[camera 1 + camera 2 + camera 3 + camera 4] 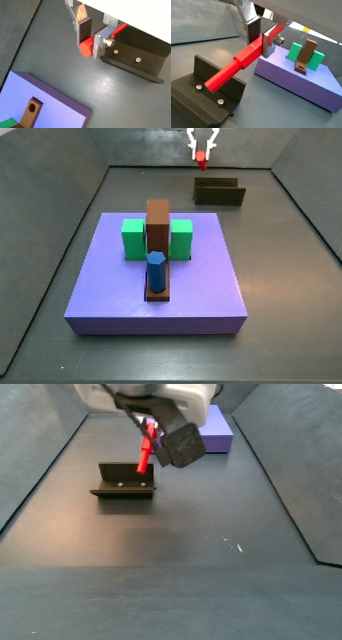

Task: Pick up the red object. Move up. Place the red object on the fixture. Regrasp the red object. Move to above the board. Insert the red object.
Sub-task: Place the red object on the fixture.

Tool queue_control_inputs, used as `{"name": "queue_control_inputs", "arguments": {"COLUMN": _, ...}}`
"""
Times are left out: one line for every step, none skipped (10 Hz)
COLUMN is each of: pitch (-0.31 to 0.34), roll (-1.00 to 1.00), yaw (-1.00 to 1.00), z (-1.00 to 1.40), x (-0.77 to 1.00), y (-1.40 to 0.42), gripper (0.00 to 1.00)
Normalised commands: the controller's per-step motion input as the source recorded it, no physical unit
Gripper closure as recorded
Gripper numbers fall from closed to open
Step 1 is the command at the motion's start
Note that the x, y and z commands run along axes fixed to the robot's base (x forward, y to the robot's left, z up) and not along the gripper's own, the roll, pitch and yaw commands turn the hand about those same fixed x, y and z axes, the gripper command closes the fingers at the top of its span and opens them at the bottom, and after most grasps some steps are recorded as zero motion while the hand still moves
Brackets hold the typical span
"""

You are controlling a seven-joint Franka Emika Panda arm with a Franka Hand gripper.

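Note:
My gripper (262,44) is shut on the thick hexagonal end of the red object (234,67), a peg that slants down from the fingers. The peg's thin end lies over the flat base of the dark fixture (201,97); I cannot tell whether it touches. In a side view the gripper (151,431) hangs above the fixture (123,482) with the red object (143,456) tilted between them. The purple board (160,288) lies nearer the camera, apart from the fixture (218,192). In a wrist view the red object (86,48) shows between the fingers (100,44).
On the board stand a brown upright slab (158,223), green blocks (132,238) on either side of it and a blue peg (156,270) in front. Dark walls enclose the grey floor (201,544).

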Motion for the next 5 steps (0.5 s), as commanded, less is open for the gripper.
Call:
{"name": "queue_control_inputs", "arguments": {"pitch": 0.331, "roll": 0.0, "yaw": -0.02, "z": -0.56, "x": 0.77, "y": 0.0, "gripper": 1.0}}
{"name": "queue_control_inputs", "arguments": {"pitch": 0.0, "roll": 0.0, "yaw": 0.0, "z": -0.51, "x": 0.55, "y": 0.0, "gripper": 1.0}}
{"name": "queue_control_inputs", "arguments": {"pitch": -0.089, "roll": -0.14, "yaw": 0.0, "z": -0.31, "x": 0.11, "y": 0.06, "gripper": 1.0}}
{"name": "queue_control_inputs", "arguments": {"pitch": 0.0, "roll": -0.23, "yaw": 0.0, "z": -0.16, "x": 0.23, "y": 0.09, "gripper": 1.0}}
{"name": "queue_control_inputs", "arguments": {"pitch": 0.0, "roll": -0.27, "yaw": 0.0, "z": -0.15, "x": 0.31, "y": 0.09, "gripper": 1.0}}
